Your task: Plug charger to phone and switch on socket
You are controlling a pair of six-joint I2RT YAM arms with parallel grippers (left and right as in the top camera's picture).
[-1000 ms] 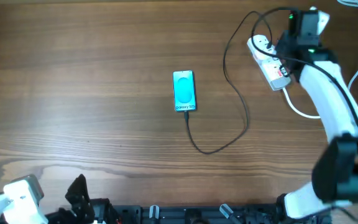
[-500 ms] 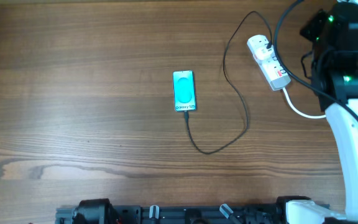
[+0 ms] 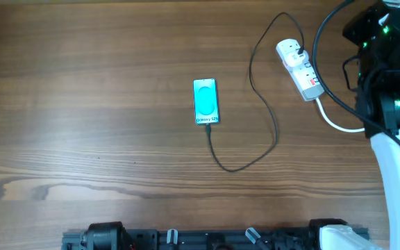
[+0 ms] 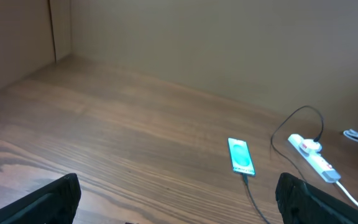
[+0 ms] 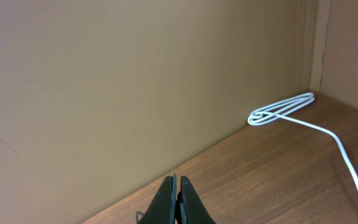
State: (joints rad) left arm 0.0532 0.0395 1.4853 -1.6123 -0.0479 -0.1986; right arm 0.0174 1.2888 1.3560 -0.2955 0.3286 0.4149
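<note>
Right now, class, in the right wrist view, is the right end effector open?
No, the right end effector has its jaws pressed together with no gap between them.

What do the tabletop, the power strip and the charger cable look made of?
Tabletop: wood or wood-look laminate, matte, with visible grain streaks.
Power strip: likely hard white plastic, a smooth moulded body with red marks.
Charger cable: probably rubber- or plastic-sheathed, thin and black, lying in soft loose curves.
</note>
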